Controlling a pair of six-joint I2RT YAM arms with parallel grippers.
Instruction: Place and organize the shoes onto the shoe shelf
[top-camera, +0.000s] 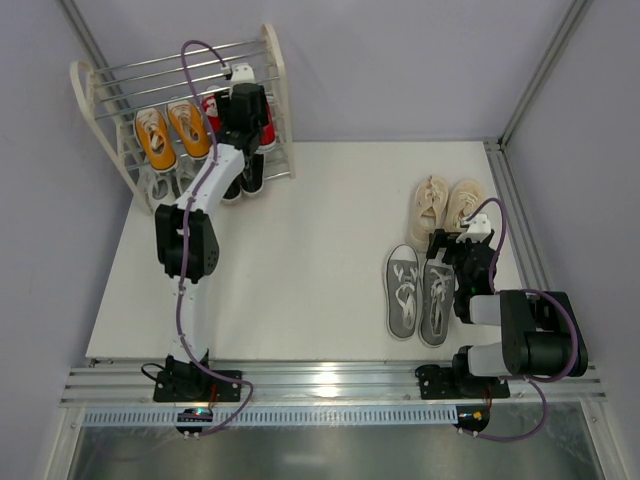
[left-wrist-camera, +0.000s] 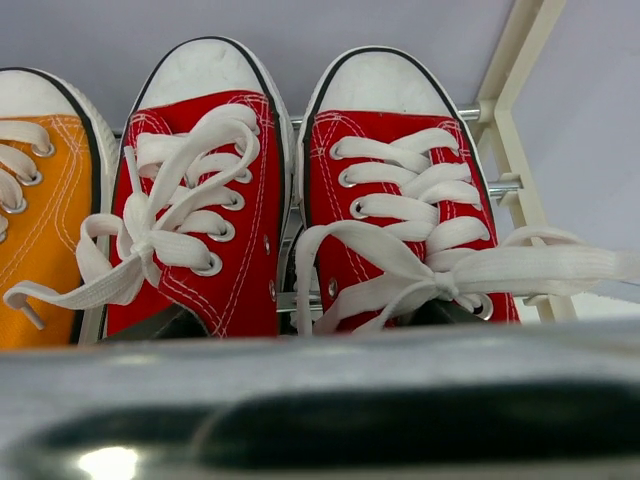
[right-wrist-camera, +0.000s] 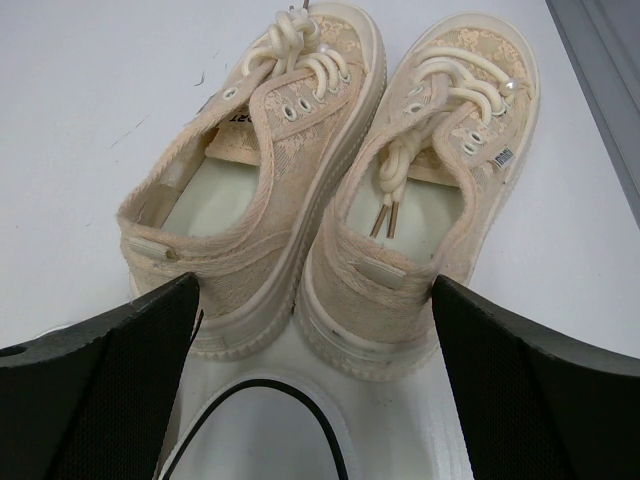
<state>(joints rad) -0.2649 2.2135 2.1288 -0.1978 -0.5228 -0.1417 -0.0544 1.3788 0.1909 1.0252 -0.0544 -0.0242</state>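
White table (top-camera: 300, 260), pale walls. The right gripper (right-wrist-camera: 315, 330) hangs empty, jaws spread wide, over the heels of the beige pair (right-wrist-camera: 262, 190) at the right of the top view, with the grey pair (top-camera: 404, 290) just below. Closing off-centre could catch one shoe only — or shove its mate askew. The left gripper (top-camera: 245, 105) is at the shoe shelf (top-camera: 275, 60), upper left, above the red pair (left-wrist-camera: 210, 200). It is mostly open, though I cannot tell whether its jaws are moving — a trailing lace might snag.
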